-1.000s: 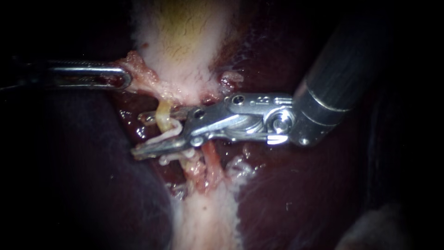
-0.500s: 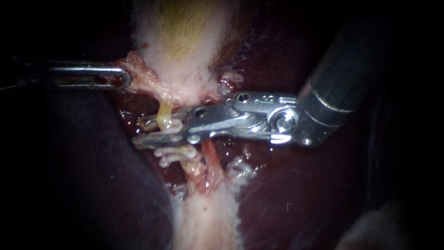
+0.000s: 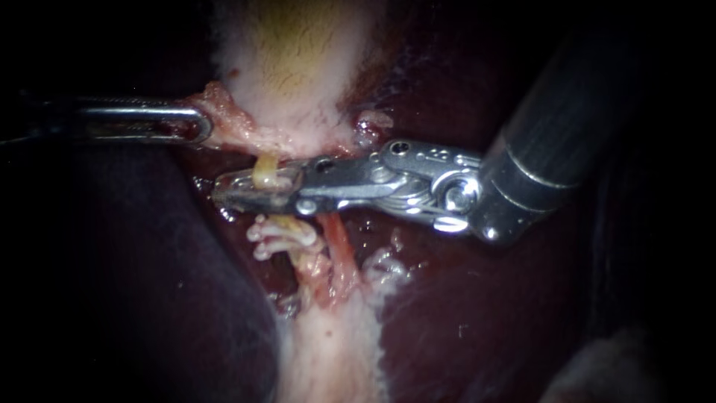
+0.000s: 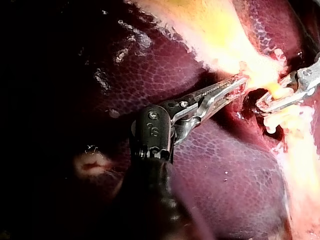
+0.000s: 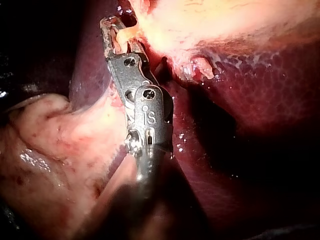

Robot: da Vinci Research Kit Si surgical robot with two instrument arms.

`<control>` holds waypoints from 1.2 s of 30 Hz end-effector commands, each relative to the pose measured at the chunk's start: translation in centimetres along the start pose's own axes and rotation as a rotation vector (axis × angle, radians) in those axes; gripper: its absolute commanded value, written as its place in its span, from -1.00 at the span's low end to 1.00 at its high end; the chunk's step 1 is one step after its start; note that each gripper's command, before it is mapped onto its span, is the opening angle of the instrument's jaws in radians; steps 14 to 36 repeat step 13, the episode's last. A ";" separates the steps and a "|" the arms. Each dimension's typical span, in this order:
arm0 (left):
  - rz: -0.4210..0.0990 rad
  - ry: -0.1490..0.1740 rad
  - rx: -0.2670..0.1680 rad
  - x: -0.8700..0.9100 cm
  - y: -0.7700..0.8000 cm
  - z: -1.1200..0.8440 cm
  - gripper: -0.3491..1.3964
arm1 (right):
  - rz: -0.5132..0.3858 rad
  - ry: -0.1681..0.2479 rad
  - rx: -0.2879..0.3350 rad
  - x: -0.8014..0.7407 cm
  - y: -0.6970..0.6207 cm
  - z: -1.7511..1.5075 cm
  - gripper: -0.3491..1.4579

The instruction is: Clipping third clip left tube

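Mostly hidden, left tube [image 3: 262, 166] clamped in right instr. [image 3: 224, 194]

surgical bench: wet dark-red liver [image 3: 477, 321] with slim steel right instrument [image 3: 227, 194]

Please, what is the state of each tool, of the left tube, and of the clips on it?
Left tool: jaws shut on a flap of tissue.
Right tool: jaws shut on the left tube.
Left tube: whole, pinched between those jaws.
White clips: closed on the tube, below the jaws.
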State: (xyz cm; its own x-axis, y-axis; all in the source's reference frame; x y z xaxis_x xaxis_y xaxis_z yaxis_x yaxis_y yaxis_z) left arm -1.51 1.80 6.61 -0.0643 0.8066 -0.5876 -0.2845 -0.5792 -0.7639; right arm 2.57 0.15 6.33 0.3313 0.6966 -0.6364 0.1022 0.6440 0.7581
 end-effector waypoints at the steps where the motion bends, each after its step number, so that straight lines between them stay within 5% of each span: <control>1: 0.000 0.000 0.000 0.00 0.00 0.00 -1.00 | -0.002 -0.009 0.000 -0.01 0.01 -0.01 -1.00; 36: 0.000 0.000 0.000 0.00 -0.01 0.00 -1.00 | 0.002 -0.014 0.004 -0.06 0.05 -0.01 -1.00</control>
